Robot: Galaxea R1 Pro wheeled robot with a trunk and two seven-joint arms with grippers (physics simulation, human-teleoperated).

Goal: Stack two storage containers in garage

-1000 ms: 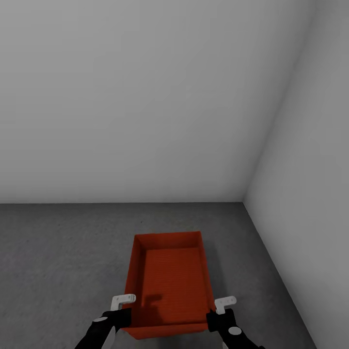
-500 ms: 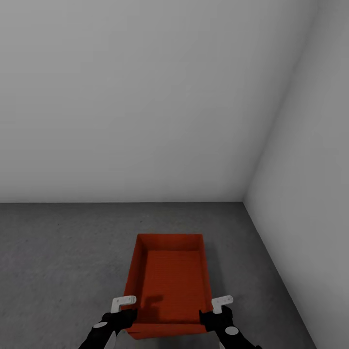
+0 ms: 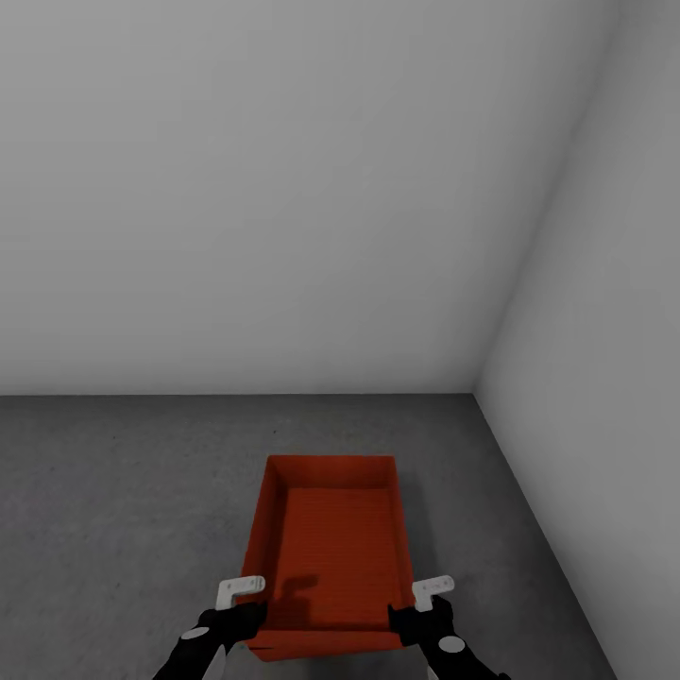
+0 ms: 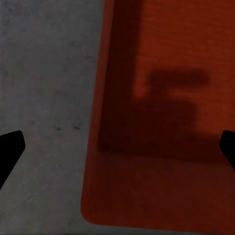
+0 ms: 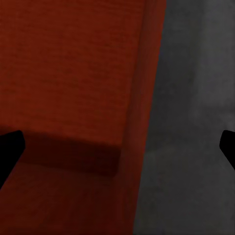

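One orange-red storage container (image 3: 331,548) rests on the dark grey concrete floor (image 3: 113,491) of the garage, near the corner of two pale walls. It is lidless and empty. My left gripper (image 3: 247,619) sits at its near left corner and my right gripper (image 3: 416,619) at its near right corner. In the left wrist view the left gripper (image 4: 120,147) is open, its black fingertips wide apart across the container (image 4: 161,98) wall. The right gripper (image 5: 120,147) is open the same way over the container (image 5: 73,73) edge. I cannot tell whether a second container lies beneath.
A plain grey wall (image 3: 283,189) stands straight ahead and another wall (image 3: 614,378) closes the right side, meeting in a corner just beyond the container. Bare concrete stretches to the left.
Since one second ago the container has settled slightly lower and both grippers have shifted slightly inward at its near corners. Nothing has moved in the last half second.
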